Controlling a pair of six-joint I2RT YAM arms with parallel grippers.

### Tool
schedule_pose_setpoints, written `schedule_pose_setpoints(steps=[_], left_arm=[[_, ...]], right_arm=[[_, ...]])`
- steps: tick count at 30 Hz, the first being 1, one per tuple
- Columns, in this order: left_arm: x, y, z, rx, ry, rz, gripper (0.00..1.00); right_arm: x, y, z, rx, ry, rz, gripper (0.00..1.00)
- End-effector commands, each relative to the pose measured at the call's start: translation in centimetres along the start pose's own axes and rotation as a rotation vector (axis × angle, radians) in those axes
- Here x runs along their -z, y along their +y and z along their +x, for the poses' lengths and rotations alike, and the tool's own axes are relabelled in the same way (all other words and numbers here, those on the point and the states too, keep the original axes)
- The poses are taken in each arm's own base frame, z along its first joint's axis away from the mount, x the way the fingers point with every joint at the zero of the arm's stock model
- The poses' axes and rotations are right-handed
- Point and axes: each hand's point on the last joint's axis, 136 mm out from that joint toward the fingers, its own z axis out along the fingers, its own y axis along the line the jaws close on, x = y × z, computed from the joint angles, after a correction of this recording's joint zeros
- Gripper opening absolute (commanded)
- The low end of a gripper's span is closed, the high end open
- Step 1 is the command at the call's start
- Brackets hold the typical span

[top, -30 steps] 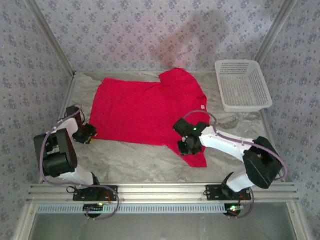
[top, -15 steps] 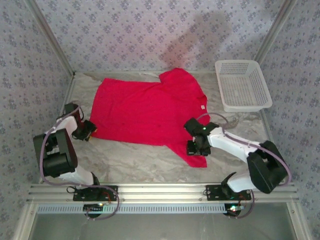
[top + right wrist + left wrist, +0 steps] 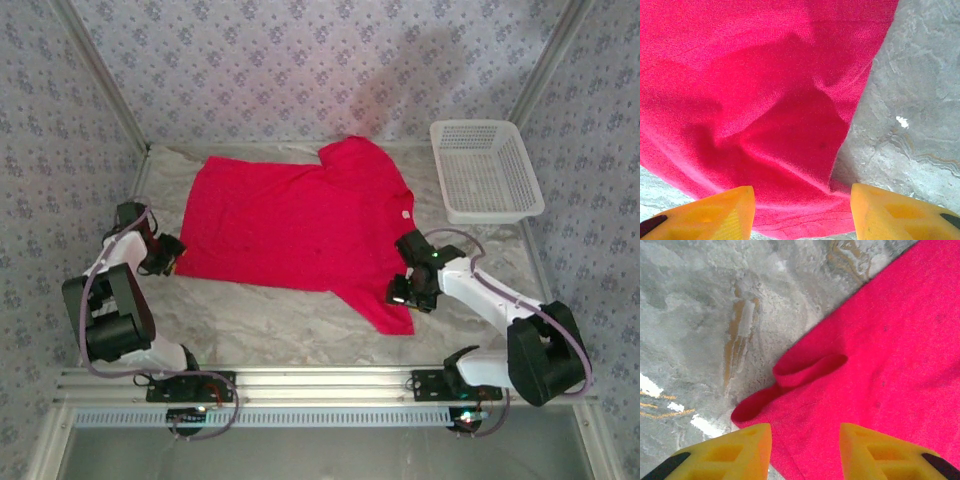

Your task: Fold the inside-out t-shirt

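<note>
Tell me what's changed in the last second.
The right claw slid rightward across the near corner of the shirt to its edge; the left claw drew back a little to the left. Both stand open, gripping nothing. The shirt lies spread as before, and the basket hasn't moved.

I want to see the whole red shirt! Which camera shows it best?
The top camera: the whole shirt lies spread on the table there. The left wrist camera sees a curled edge close up, the right wrist camera a wrinkled corner.
</note>
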Motion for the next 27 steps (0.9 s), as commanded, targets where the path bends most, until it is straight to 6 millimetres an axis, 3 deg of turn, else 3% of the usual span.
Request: schedule_pose_setpoints(steps=[1, 10, 15, 16, 21, 27], left_arm=[[-0.6, -0.1, 0.0, 0.014, 0.030, -0.004, 0.37], [-2.0, 1.6, 0.2, 0.009, 0.033, -0.080, 0.34], [-2.8, 1.4, 0.1, 0.013, 0.053, -0.077, 0.01], [-2.7, 1.3, 0.1, 0.013, 0.052, -0.074, 0.00], [-0.8, 0.7, -0.1, 0.008, 0.026, -0.054, 0.00], [3.1, -0.3, -0.2, -0.011, -0.040, -0.011, 0.00]], right_arm=[[-0.4, -0.5, 0.9, 0.018, 0.045, -0.003, 0.56], [0.2, -0.7, 1.0, 0.008, 0.052, -0.011, 0.56], [0.2, -1.0, 2.0, -0.023, 0.089, -0.010, 0.56], [0.2, -1.2, 2.4, -0.034, 0.104, -0.002, 0.56], [0.4, -2.5, 3.3, -0.098, 0.145, 0.066, 0.58], [-0.3, -2.3, 3.7, -0.119, 0.159, 0.043, 0.57]])
